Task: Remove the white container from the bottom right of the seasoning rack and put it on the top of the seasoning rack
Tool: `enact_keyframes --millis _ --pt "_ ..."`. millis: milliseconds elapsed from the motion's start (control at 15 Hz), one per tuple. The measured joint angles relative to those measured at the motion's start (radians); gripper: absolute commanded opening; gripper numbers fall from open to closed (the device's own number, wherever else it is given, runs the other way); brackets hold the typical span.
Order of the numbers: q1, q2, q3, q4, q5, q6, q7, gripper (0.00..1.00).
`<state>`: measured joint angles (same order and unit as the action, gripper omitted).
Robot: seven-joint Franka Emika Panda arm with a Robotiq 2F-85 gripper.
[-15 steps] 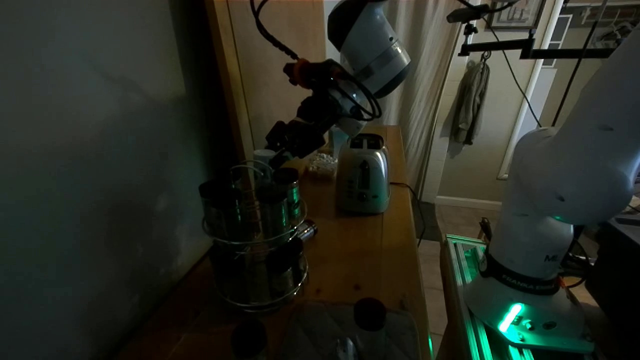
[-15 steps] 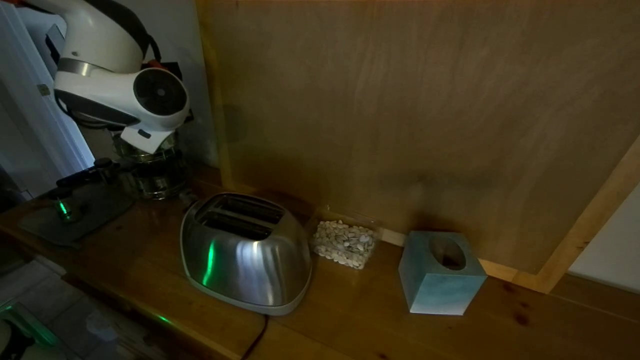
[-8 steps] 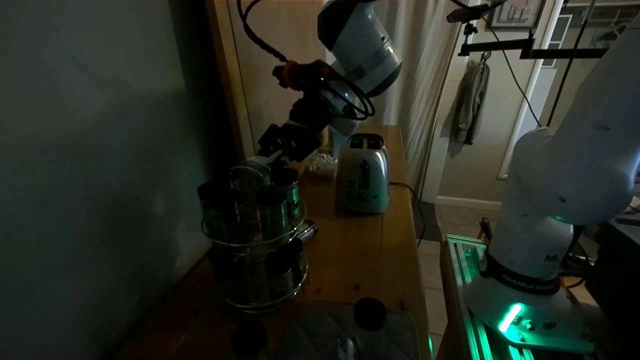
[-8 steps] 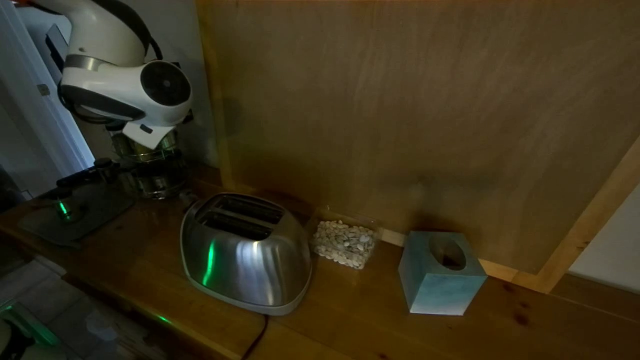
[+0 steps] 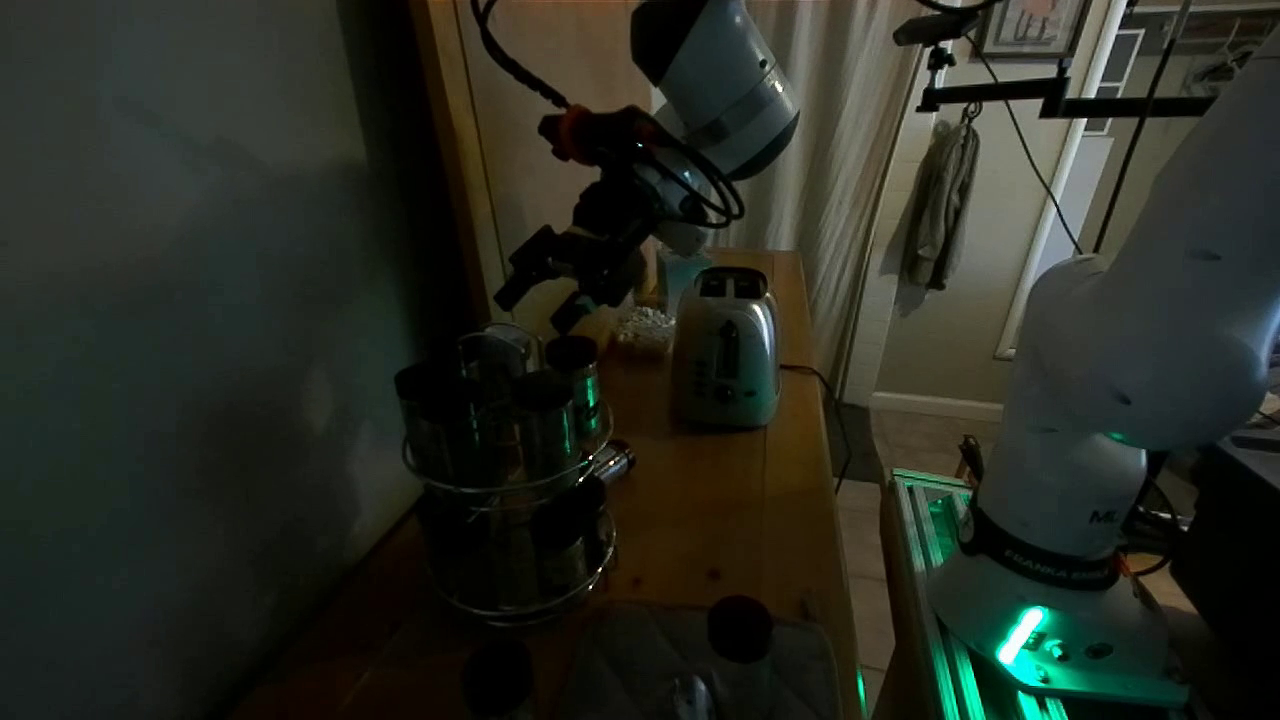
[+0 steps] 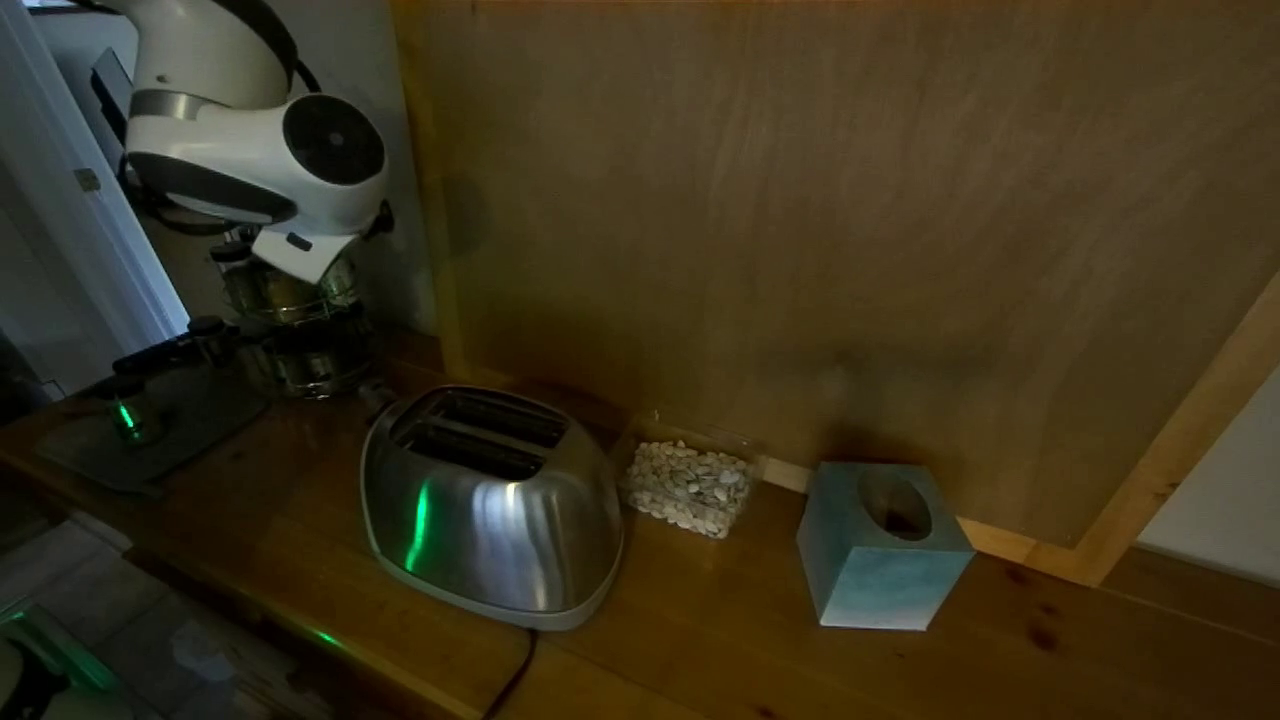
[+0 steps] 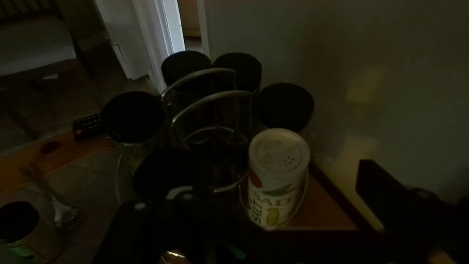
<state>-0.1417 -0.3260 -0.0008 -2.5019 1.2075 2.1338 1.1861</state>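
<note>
Pincer: released, two fingers spread; hangs over the seasoning rack.
White container: marked SALT, holed lid up; just below the fingertips in an exterior view, between the two fingers in the wrist view.
Seasoning rack: carries the white container in its upper tier, near the wire handle.
Jars: dark-lidded, round the same tier.
Toaster: on the counter, well apart from the rack.
Clear tub: small pale pieces inside, beside the toaster.
Blue-green box: farther along, oval hole.
</note>
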Motion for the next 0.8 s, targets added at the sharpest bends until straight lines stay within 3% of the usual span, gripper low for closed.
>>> enact_keyframes --millis 267,800 --pt "0.001 -0.038 0.003 0.032 -0.068 0.007 0.0 1.0" --pt "-0.001 -0.206 0.077 0.036 -0.392 0.086 0.004 1.0"
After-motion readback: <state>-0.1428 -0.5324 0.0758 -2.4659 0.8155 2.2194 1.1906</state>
